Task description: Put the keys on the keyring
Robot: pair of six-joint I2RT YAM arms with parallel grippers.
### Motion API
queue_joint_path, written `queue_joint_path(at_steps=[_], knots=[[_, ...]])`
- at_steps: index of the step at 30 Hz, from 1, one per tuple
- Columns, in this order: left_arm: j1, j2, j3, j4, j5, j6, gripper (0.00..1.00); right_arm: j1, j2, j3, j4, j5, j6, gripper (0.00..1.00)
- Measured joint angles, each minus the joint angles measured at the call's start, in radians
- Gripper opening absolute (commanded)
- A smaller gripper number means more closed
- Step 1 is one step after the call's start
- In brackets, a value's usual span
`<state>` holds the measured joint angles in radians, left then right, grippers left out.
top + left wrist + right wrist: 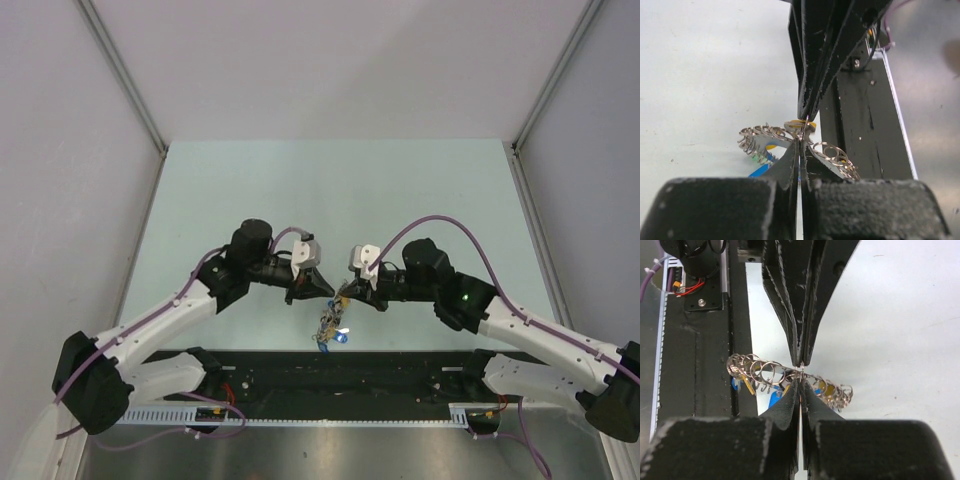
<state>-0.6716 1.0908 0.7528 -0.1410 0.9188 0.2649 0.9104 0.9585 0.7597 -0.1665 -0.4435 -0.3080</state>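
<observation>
Keyring (765, 371) hangs at 6 o'clock on the table (330, 190); both grippers clench its wire (tip to tip): left gripper (801, 357) at 9 o'clock, right gripper (801, 384) at 3; move them together, lest keys (745, 384) snag.

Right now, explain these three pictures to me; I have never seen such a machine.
Two robot arms, left arm and right arm, stand at the near edge of a pale green table. One picture looks down from above; the other two come from a camera on each wrist, its own black fingers at the bottom. The left gripper and right gripper meet tip to tip, both shut on the keyring, a loop of small wire rings hung with coloured keys.
</observation>
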Motion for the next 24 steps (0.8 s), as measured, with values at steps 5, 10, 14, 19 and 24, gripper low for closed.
queue_joint_path(at_steps=[5,10,14,19,24], knots=[[0.014,-0.079,-0.073,0.127,-0.046,-0.134,0.00,0.010,-0.005,0.000,0.000,0.019,0.000,0.00],[0.014,-0.123,-0.126,0.229,-0.072,-0.225,0.01,0.021,-0.012,0.000,0.001,0.034,0.002,0.00],[0.017,-0.138,-0.164,0.303,-0.086,-0.293,0.00,0.036,-0.014,0.000,0.004,0.050,0.009,0.00],[0.019,-0.145,-0.201,0.385,-0.098,-0.360,0.00,0.064,-0.015,-0.024,0.043,0.077,0.031,0.00],[0.018,-0.162,-0.230,0.441,-0.114,-0.401,0.00,0.082,-0.016,-0.074,0.124,0.106,0.066,0.00]])
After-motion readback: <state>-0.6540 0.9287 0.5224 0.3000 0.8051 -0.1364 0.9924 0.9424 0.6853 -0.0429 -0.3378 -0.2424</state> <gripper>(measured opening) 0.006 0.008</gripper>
